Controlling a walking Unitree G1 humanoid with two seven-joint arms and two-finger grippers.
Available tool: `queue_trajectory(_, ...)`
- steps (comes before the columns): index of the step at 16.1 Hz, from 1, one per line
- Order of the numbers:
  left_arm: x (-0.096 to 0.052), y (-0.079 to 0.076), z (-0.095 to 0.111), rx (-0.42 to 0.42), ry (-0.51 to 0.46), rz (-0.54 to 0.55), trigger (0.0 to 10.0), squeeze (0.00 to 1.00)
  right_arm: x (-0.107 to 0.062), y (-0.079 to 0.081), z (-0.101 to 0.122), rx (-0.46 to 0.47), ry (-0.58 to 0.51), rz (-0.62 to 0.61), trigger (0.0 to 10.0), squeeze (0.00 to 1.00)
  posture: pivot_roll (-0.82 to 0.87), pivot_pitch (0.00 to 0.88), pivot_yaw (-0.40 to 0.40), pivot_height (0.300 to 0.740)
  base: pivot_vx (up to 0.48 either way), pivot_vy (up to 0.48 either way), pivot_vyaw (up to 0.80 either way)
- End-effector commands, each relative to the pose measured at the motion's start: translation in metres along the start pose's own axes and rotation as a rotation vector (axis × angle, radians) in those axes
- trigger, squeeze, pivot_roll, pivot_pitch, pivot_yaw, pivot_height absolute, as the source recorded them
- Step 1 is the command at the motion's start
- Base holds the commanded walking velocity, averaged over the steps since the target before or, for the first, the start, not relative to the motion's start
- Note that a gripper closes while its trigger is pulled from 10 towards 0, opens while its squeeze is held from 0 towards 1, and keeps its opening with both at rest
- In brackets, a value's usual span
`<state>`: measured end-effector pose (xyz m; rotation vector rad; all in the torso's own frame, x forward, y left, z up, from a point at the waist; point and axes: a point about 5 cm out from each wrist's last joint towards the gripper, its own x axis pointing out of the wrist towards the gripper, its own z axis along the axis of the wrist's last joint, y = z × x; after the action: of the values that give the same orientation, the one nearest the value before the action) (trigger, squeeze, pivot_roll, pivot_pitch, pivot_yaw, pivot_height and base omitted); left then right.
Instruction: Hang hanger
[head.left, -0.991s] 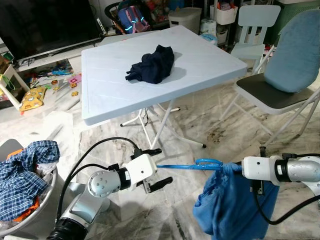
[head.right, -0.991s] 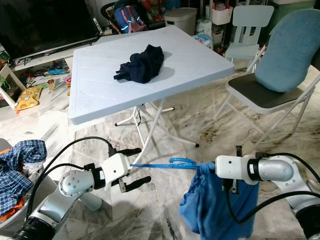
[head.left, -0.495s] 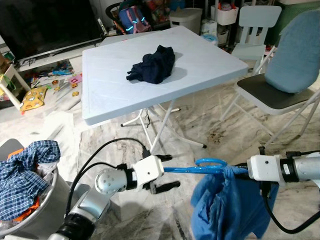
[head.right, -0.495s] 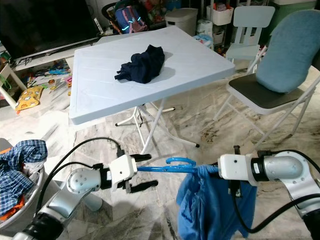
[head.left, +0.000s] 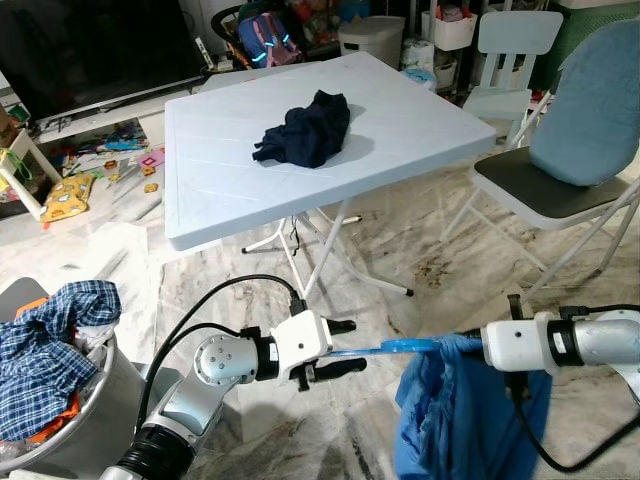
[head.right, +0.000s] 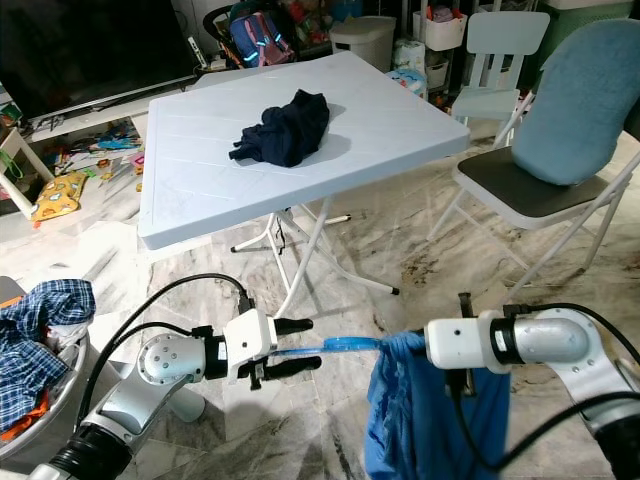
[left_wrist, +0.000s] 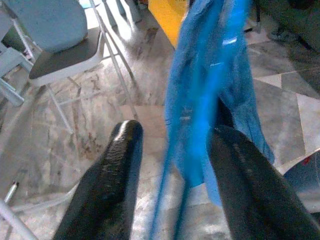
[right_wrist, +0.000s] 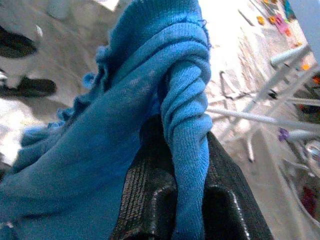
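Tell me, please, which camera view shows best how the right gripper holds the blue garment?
The right wrist view: the blue garment is bunched between the black fingers. The eye views show the right gripper from the side, cloth hanging below; the left wrist view shows the cloth from afar.

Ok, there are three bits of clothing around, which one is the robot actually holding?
The bright blue garment, hanging from the right gripper over the floor. The dark navy one lies bunched on the table, and the plaid shirt sits in the basket.
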<state>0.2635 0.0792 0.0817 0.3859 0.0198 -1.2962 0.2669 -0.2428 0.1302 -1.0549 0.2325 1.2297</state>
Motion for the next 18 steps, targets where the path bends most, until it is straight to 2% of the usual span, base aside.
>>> queue_trajectory(1,-0.003,0.002,0.001,-0.001,0.005,-0.008,2.5,0.0,0.0,-0.009,0.005,-0.053,-0.007,-0.036,10.0,0.0,-0.24,0.0,0.14,0.74,0.0,0.0,0.0)
queue_trajectory(2,-0.003,0.002,0.001,0.006,0.009,-0.009,0.0,0.0,0.0,-0.011,0.005,-0.052,-0.012,-0.054,10.0,0.0,-0.24,0.0,0.14,0.74,0.0,0.0,0.0)
queue_trajectory(4,-0.004,0.0,-0.003,-0.004,0.024,-0.023,0.0,0.0,0.0,-0.014,0.007,-0.054,-0.025,-0.072,10.0,0.0,-0.24,0.0,0.141,0.74,0.0,0.0,0.0)
queue_trajectory(5,-0.005,-0.001,-0.005,-0.011,0.038,-0.039,0.4,0.0,-0.001,-0.016,0.008,-0.057,-0.033,-0.083,10.0,0.0,-0.24,0.0,0.141,0.74,0.0,0.0,0.0)
queue_trajectory(6,-0.006,-0.004,-0.008,-0.016,0.06,-0.065,10.0,0.0,-0.001,-0.018,0.009,-0.06,-0.04,-0.094,10.0,0.0,-0.24,0.0,0.141,0.74,0.0,0.0,0.0)
queue_trajectory(9,-0.008,-0.006,-0.014,-0.004,0.101,-0.091,10.0,0.0,-0.002,-0.019,0.01,-0.067,-0.052,-0.104,10.0,0.0,-0.24,0.0,0.141,0.74,0.0,0.0,0.0)
queue_trajectory(10,-0.009,-0.005,-0.016,-0.025,0.103,-0.091,10.0,0.0,-0.002,-0.019,0.01,-0.069,-0.054,-0.104,10.0,0.0,-0.24,0.0,0.14,0.74,0.0,0.0,0.0)
queue_trajectory(11,-0.009,-0.004,-0.017,-0.03,0.108,-0.088,10.0,1.0,-0.002,-0.02,0.011,-0.071,-0.056,-0.107,10.0,0.0,-0.25,0.0,0.14,0.74,0.0,0.0,0.0)
queue_trajectory(14,-0.012,-0.002,-0.021,-0.031,0.134,-0.089,10.0,1.0,-0.002,-0.021,0.012,-0.075,-0.064,-0.108,10.0,0.0,-0.25,0.0,0.139,0.74,0.0,0.0,0.0)
queue_trajectory(15,-0.012,0.001,-0.025,-0.023,0.157,-0.084,10.0,0.0,-0.002,-0.021,0.015,-0.08,-0.077,-0.109,10.0,0.0,-0.25,0.0,0.139,0.74,0.0,0.0,0.0)
queue_trajectory(17,-0.012,0.004,-0.028,-0.016,0.178,-0.09,10.0,0.0,-0.001,-0.021,0.016,-0.079,-0.084,-0.11,10.0,0.0,-0.25,0.0,0.139,0.74,0.0,0.0,0.0)
queue_trajectory(18,-0.012,0.006,-0.027,-0.02,0.175,-0.084,4.9,0.0,-0.001,-0.021,0.016,-0.079,-0.085,-0.109,10.0,0.0,-0.25,0.0,0.14,0.74,0.0,0.0,0.0)
